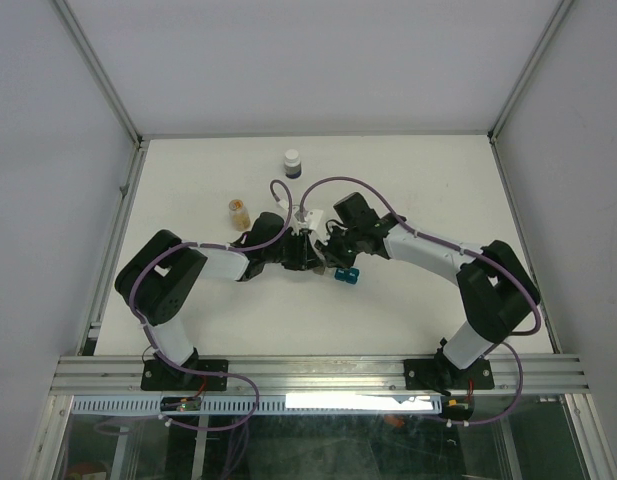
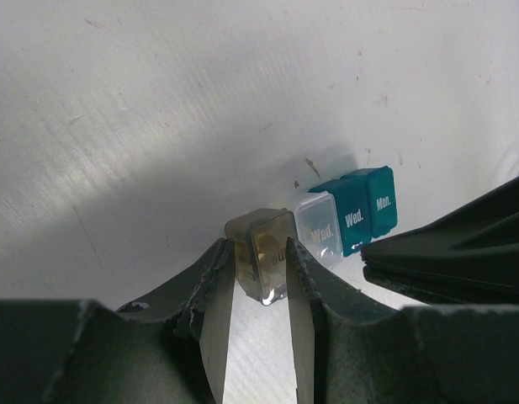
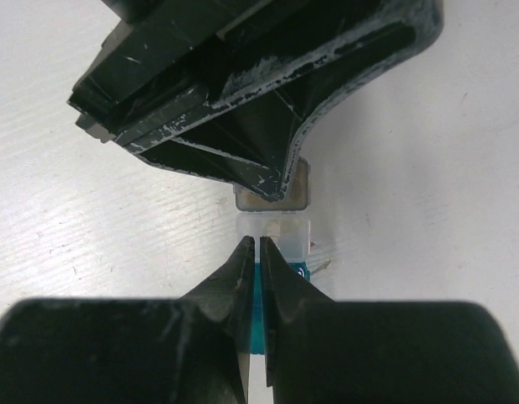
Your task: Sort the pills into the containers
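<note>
White walls (image 1: 308,60) close in a matte white table (image 1: 408,180), faintly scuffed and speckled in the wrist views, with a metal rail (image 1: 318,375) along its near edge where both arms are bolted. Toward the far side stand a dark bottle (image 1: 292,163) with a white cap and, nearer the left arm, a small clear vial (image 1: 238,211) showing the pills only as an orange-tan mass; single pieces cannot be made out. At mid-table the two wrists meet and hide the containers from above, apart from a bit of teal. The left gripper (image 2: 257,252) has its jaws pressed against both sides of the grey-brown cup (image 2: 263,244), whose inside is too murky to read. Just beside it lies the teal-blue box (image 2: 368,206), its cells marked "Wed." and "Mon.", with a separate clear cell (image 2: 320,227), also marked "Wed.", between it and the cup. The right gripper (image 3: 257,246) is closed to a slit at that clear cell; whether it pinches anything cannot be told.
</note>
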`<state>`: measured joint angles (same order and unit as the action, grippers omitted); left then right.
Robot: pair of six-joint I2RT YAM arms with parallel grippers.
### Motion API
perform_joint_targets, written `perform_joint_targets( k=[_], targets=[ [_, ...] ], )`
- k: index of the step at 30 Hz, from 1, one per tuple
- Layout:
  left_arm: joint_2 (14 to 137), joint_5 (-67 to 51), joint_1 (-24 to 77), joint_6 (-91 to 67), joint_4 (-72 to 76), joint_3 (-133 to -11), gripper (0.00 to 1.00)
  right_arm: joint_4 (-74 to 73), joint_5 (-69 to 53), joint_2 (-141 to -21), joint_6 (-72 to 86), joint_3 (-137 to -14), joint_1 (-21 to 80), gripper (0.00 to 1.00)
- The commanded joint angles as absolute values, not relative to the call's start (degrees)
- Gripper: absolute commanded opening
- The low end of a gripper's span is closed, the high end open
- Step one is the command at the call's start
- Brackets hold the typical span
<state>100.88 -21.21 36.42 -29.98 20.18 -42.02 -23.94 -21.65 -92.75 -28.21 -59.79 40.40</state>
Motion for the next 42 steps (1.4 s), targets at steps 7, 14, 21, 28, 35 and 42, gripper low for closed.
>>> perform_joint_targets(
  k=[7, 14, 21, 28, 35, 42],
  targets=[
    [101.40, -22.09, 36.99, -29.44, 20.96, -43.40, 0.28, -23.71, -22.57, -87.95, -29.97, -61.17, 40.96, 0.07],
    [101.78, -22.62, 37.00, -29.14, 21.35, -43.52, 0.27, -26.67, -20.22, -94.90, -31.11, -61.01, 40.87, 0.06],
    [101.32, -23.39, 36.95, -29.33, 22.57, -42.69, 0.27, -29.68, -17.76, -100.48, -30.79, -63.52, 39.61, 0.05],
    [99.29, -23.47, 37.00, -29.78, 22.76, -42.83, 0.30, -32.00, -30.65, -92.18, -31.69, -64.86, 36.82, 0.12],
    [90.74, -23.42, 37.00, -29.37, 22.68, -43.17, 0.50, -32.54, -40.96, -80.27, -33.18, -63.42, 28.80, 0.32],
    [68.14, -20.30, 36.02, -25.19, 22.87, -39.96, 0.88, -28.45, -40.71, -67.00, -31.83, -61.22, 19.55, 0.64]
  ],
)
